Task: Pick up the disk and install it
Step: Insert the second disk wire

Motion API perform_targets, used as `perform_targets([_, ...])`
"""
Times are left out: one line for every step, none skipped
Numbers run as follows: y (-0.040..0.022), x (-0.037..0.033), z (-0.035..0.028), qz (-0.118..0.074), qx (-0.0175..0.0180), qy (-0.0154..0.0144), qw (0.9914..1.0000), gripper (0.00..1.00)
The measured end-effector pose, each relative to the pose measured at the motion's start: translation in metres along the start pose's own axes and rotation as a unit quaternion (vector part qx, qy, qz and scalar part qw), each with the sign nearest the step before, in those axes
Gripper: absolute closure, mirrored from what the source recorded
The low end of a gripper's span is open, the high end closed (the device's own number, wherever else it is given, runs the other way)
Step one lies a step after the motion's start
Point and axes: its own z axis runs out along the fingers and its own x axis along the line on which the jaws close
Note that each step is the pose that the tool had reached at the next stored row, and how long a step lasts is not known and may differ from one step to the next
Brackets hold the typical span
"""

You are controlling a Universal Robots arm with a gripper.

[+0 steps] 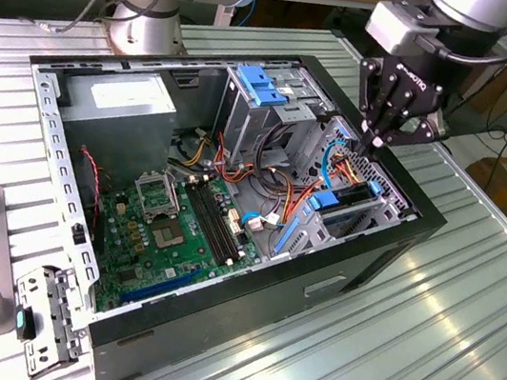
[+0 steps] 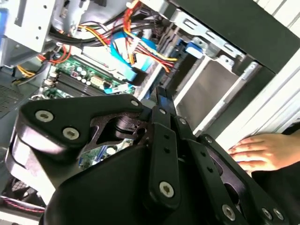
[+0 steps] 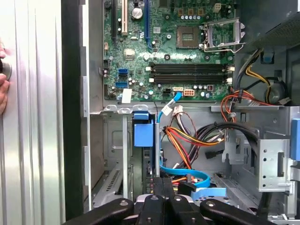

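The disk (image 1: 340,202), dark with a bright blue carrier, stands on edge in the small drive cage at the exterior view's right end of the open computer case (image 1: 389,245). In the first wrist view its blue end (image 3: 141,132) shows in the slot beside the cage wall. My black gripper (image 1: 374,144) hangs just above the cage's far end, fingers pressed together with nothing seen between them. Both wrist views show the shut gripper (image 3: 164,183) (image 2: 160,96) over the bay.
A tall metal cage with a blue handle (image 1: 265,86) rises mid-case. Orange and red cables (image 1: 284,180) and a thin blue cable (image 3: 187,176) crowd the bay. The motherboard (image 1: 180,227) lies toward the exterior view's left. A person's hand (image 2: 262,150) rests on the table beside the case.
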Motion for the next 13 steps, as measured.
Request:
perform_targets([0.0,-0.0056,0.0,0.0,-0.003,0.0,1.0,0.89])
perform_targets([0.0,-0.009,-0.0001,0.0,-0.005,0.0001,0.99999,0.89])
perform_targets([-0.0001,-0.0124,-0.0003,-0.001,-0.0062,0.0003,0.99998,0.89])
perform_targets([-0.0002,-0.0152,-0.0005,-0.001,-0.0066,0.0004,0.99998,0.89])
perform_targets([-0.0005,-0.0177,-0.0009,-0.001,-0.0067,0.001,0.99998,0.89])
perform_targets([-0.0008,-0.0212,-0.0013,-0.001,-0.0068,0.0026,0.99997,0.89])
perform_targets([-0.0012,-0.0239,-0.0014,-0.001,-0.0069,0.0046,0.99997,0.89])
perform_targets([-0.0019,-0.0276,-0.0014,-0.001,-0.0071,0.0076,0.99995,0.89])
perform_targets([-0.0024,-0.0282,-0.0012,-0.001,-0.0073,0.0077,0.99994,0.89])
perform_targets([-0.0025,-0.029,-0.0004,-0.001,-0.0074,0.0094,0.99993,0.89])
perform_targets([-0.0024,-0.0291,0.0018,-0.001,-0.0074,0.01,0.99992,0.89])
perform_targets([-0.0024,-0.0292,0.0044,-0.001,-0.0074,0.0116,0.9999,0.89])
perform_targets([-0.0024,-0.0293,0.0058,-0.001,-0.0073,0.0168,0.99983,0.89])
